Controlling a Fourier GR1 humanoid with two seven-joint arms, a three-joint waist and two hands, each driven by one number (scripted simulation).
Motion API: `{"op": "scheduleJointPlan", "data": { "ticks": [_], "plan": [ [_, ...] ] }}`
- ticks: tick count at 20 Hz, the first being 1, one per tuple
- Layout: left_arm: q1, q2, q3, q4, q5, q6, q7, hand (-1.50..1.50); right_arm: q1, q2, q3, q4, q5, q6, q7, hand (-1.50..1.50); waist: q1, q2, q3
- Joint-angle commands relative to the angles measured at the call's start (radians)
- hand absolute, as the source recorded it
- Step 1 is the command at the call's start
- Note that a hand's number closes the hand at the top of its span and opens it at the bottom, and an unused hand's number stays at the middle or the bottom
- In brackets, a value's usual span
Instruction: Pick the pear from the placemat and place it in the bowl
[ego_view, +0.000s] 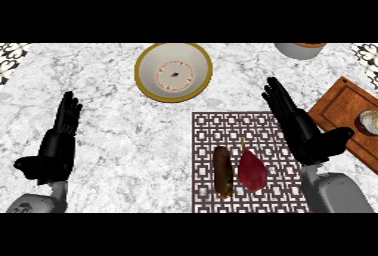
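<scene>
A dark red pear (252, 170) with a thin stem lies on the patterned brown placemat (247, 130), right beside a long brown object (223, 171). The bowl (173, 72), cream inside with a yellow rim, stands on the marble counter above and left of the mat. My right hand (303, 131) hovers open at the mat's right edge, fingers straight and pointing up-left, just right of the pear and not touching it. At the far left my left hand (55, 145) rests open, fingers up.
A wooden board (341, 112) carrying a small glass jar (368, 121) lies at the right edge, close behind my right hand. A grey pot (300, 49) shows at the top right. Bare marble counter lies between the mat and my left hand.
</scene>
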Motion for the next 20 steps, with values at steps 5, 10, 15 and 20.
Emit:
{"op": "scheduleJointPlan", "data": {
  "ticks": [5,10,15,20],
  "plan": [
    [-0.09,0.109,0.117,-0.049,0.072,-0.09,0.039,0.0,-0.124,0.228,0.141,-0.123,-0.258,0.216,0.009,-1.5,0.012,0.008,0.007],
    [-0.095,0.105,0.155,0.008,0.129,-0.133,0.06,0.0,0.017,0.2,0.211,-0.19,0.213,-0.148,-0.117,-1.5,-0.051,0.004,0.004],
    [-0.113,0.128,0.201,0.009,0.133,-0.171,0.07,0.0,0.241,0.031,0.304,-0.446,0.288,-0.063,-0.168,-1.5,-0.046,0.005,0.005],
    [-0.136,0.153,0.218,-0.01,0.138,-0.172,0.128,0.0,0.207,-0.17,0.187,-0.647,0.34,-0.001,0.103,-1.5,-0.05,0.001,0.004]
  ]
}}
